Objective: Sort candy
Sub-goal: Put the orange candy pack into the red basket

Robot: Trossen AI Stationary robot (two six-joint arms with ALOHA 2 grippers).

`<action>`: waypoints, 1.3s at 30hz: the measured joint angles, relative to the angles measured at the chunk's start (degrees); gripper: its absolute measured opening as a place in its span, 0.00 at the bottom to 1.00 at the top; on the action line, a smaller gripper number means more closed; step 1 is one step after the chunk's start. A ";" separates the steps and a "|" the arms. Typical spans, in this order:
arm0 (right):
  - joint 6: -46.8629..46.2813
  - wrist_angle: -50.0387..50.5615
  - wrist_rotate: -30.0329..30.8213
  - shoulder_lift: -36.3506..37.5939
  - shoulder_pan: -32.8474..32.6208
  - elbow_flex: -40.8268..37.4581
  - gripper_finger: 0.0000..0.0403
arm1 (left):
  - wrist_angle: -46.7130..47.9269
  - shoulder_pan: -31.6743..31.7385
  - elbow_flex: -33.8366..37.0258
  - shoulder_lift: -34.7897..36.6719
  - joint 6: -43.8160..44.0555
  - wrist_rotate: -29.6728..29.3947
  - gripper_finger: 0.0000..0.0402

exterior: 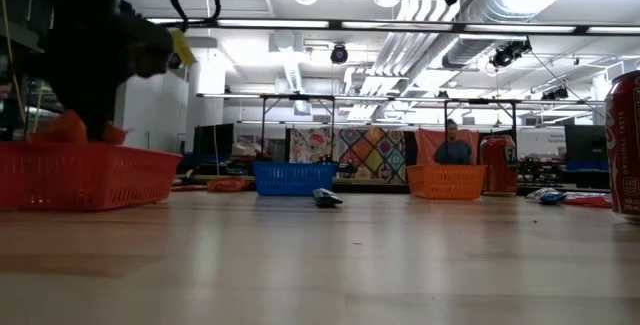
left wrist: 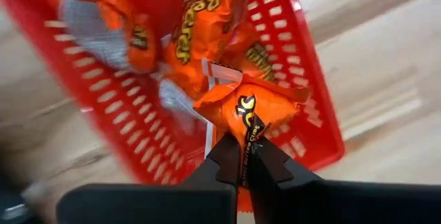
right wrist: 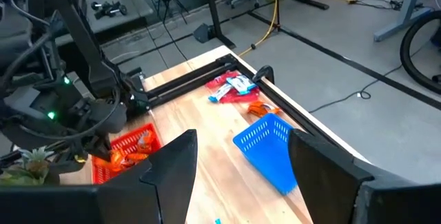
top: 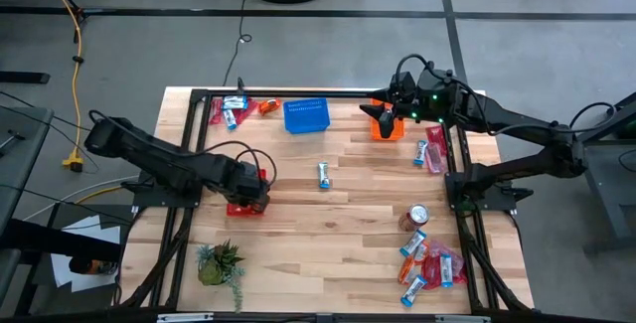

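Note:
My left gripper (top: 256, 177) (left wrist: 246, 156) points down over the red basket (top: 241, 206) (left wrist: 303, 58), shut on an orange candy packet (left wrist: 248, 107). Several more orange packets (left wrist: 186, 31) lie inside that basket. My right gripper (top: 384, 114) (right wrist: 238, 176) hovers open and empty, high above the orange basket (top: 391, 130) at the far right. One blue-and-white candy (top: 324, 174) (exterior: 325, 197) lies flat on the table's middle. The blue basket (top: 306, 114) (right wrist: 269, 148) stands at the far edge. My left gripper pinches the orange packet's printed body between its two fingers (left wrist: 224, 158). They come from above, pointing down. The packet hangs below them over the inside of the red basket; I cannot tell whether it touches the packets underneath.
Loose candy lies at the far left (top: 231, 111), at the right edge (top: 432, 152) and in a pile near the right front corner (top: 427, 263). A red soda can (top: 417, 216) (exterior: 625, 145) stands near that pile. A small plant (top: 221, 263) sits at the near left.

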State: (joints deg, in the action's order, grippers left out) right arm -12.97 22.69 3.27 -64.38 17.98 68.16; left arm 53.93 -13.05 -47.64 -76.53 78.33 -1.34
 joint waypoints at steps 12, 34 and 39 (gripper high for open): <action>-1.11 0.57 0.00 -0.01 0.00 0.00 0.55 | -1.29 0.66 4.64 0.04 2.28 -1.05 0.02; -0.99 -8.34 -0.01 -0.02 0.00 0.00 0.55 | -0.27 8.36 -4.60 18.65 -13.47 -11.66 0.48; -1.05 -12.49 -0.02 -0.02 0.00 0.00 0.55 | -20.41 15.72 -4.91 21.26 -34.35 -17.21 0.49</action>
State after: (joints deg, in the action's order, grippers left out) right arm -14.02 10.20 3.25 -64.40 17.98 68.16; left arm 33.52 2.67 -52.56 -55.27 43.98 -18.56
